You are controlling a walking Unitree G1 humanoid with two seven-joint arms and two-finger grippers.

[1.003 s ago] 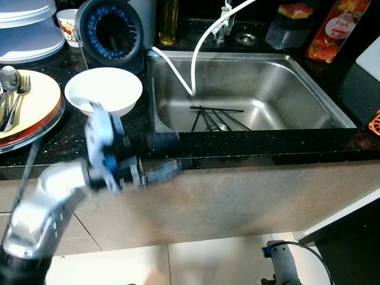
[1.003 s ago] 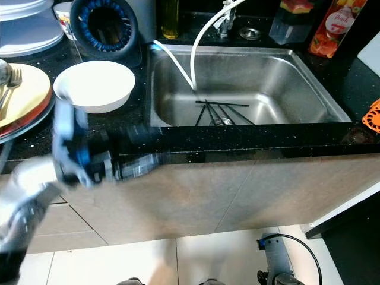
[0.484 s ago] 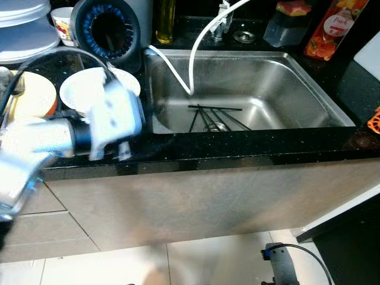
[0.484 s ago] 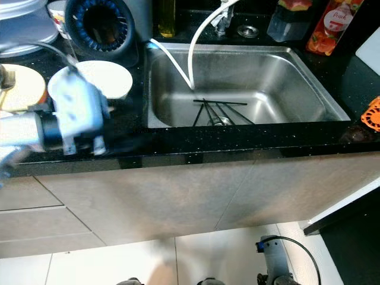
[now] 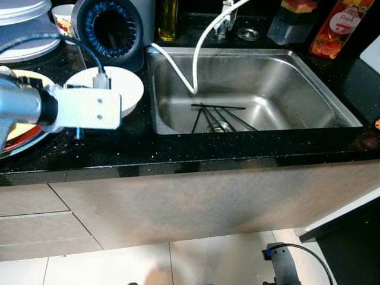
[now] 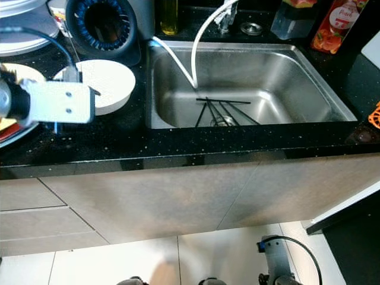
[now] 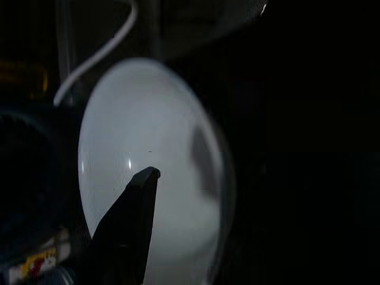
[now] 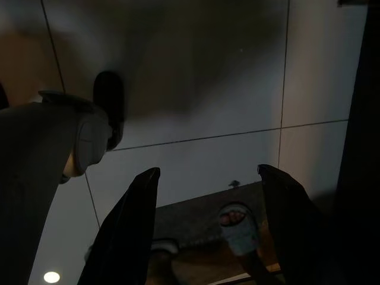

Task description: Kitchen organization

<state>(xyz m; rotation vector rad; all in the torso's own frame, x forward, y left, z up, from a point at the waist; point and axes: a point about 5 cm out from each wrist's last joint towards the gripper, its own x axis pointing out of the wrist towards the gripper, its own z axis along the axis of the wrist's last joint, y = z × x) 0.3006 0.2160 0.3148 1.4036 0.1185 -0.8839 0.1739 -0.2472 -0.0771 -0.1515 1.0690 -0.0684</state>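
Note:
A white bowl (image 5: pixel 122 83) stands on the black counter (image 5: pixel 178 151), just left of the steel sink (image 5: pixel 309 71). My left arm's silver wrist block (image 5: pixel 83 108) hovers level over the counter at the bowl's near left edge. In the left wrist view my left gripper (image 7: pixel 148 178) hangs just above the inside of the bowl (image 7: pixel 166 119). Several thin black sticks (image 5: pixel 219 116) lie on the sink floor by the drain. My right gripper (image 8: pixel 209 172) hangs low over the floor tiles, open and holding nothing.
A yellow plate (image 5: pixel 21 127) sits at the far left, with white plastic tubs stacked behind it. A round black-and-blue appliance (image 5: pixel 113 27) stands behind the bowl. A white hose (image 5: pixel 199 47) drops into the sink. Bottles (image 5: pixel 338 27) line the back right. A person's slippered foot (image 8: pixel 237 222) is on the floor.
My left arm has swung from the counter's front edge left and back, ending beside the white bowl. The sink and bowl have not moved.

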